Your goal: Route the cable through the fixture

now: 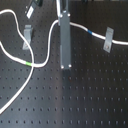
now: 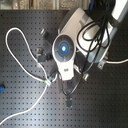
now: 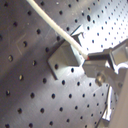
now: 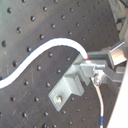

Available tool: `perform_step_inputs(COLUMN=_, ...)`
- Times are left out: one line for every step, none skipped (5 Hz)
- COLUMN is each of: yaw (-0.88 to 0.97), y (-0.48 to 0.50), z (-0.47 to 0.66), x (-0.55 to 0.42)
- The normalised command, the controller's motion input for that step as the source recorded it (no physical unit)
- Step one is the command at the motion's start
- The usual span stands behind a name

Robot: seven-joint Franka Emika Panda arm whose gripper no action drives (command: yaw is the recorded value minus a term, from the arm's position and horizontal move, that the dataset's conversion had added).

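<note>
The white cable [image 1: 44, 59] loops across the black board, with its green band [image 1: 29, 64] on the first exterior view's left and its blue band [image 1: 90, 31] on the first exterior view's right. My gripper [image 1: 63, 24] sits where the cable meets a grey clip. In the first wrist view the fingertips [image 3: 89, 58] pinch the cable [image 3: 50, 22] right beside a grey fixture clip [image 3: 62, 57]. The second wrist view shows the same grip [image 4: 89, 58], the clip [image 4: 70, 86], and the cable [image 4: 45, 57] curving away. In the second exterior view the arm [image 2: 63, 47] hides the gripper.
Two more grey clips stand on the board, one [image 1: 27, 32] on the first exterior view's left and one [image 1: 107, 40] on the first exterior view's right, where the cable runs by. The cable's big loop [image 2: 12, 47] lies on the second exterior view's left.
</note>
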Motion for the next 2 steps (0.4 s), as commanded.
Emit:
perform_step_inputs(yaw=0.62, y=0.194, z=0.20, x=-0.121)
perform_step_inputs(yaw=0.63, y=0.196, z=0.19, x=-0.129)
